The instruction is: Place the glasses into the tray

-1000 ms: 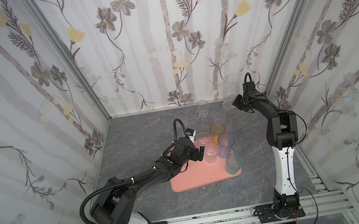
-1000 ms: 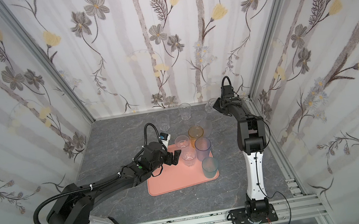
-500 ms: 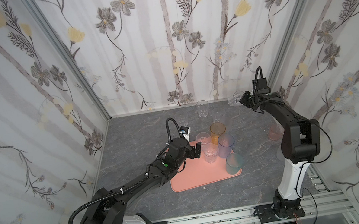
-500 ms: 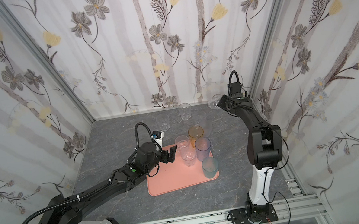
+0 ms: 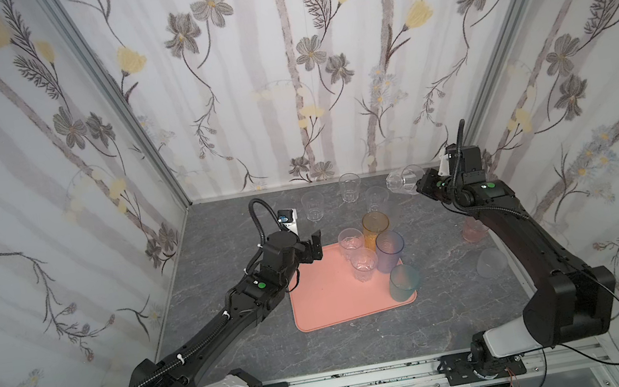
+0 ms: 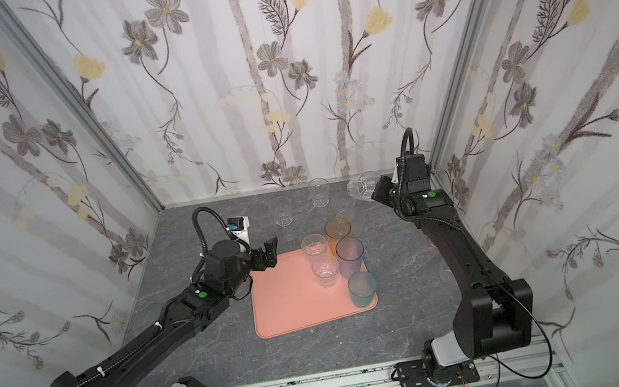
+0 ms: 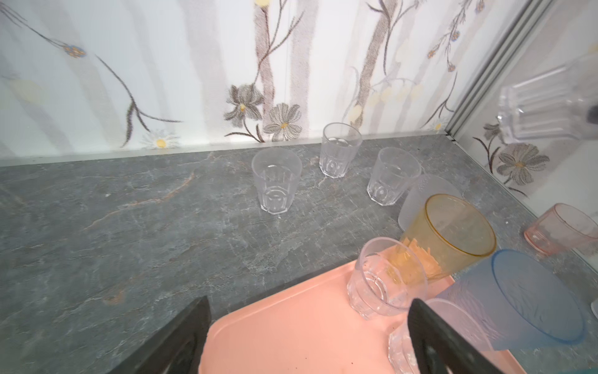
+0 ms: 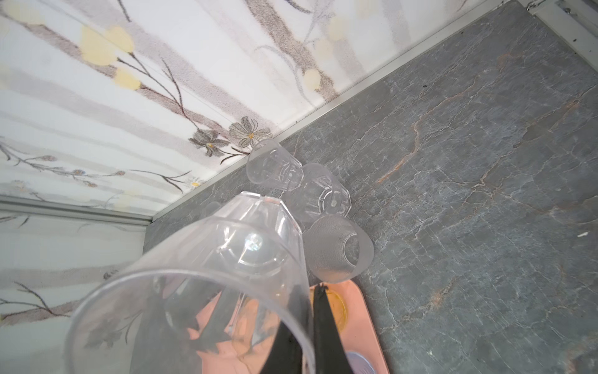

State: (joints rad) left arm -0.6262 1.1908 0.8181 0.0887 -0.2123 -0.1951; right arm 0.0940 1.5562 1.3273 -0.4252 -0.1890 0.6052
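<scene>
Right pincer (image 5: 422, 185) pinches the rim of a clear glass (image 5: 402, 179), held sideways in the air at upper right of centre. Left pincer (image 5: 313, 248) is spread above the upper-left corner of the tray (image 5: 329, 305) at centre. Tinted and clear glasses (image 5: 389, 251) crowd the tray's right side.

Tray (image 5: 329, 301): plain salmon pink.
Tabletop (image 5: 221, 233): dark grey marbling, rusty veins.
Walls (image 5: 258, 63): white, grey stripes, grey and yellow flowers.
Amber glass (image 5: 376, 230): see-through orange-yellow.
Violet glass (image 5: 390, 253): bluish purple tint.
Teal glass (image 5: 404, 284): cloudy green-blue.
Clear glass (image 5: 402, 182): colourless, faceted.
</scene>
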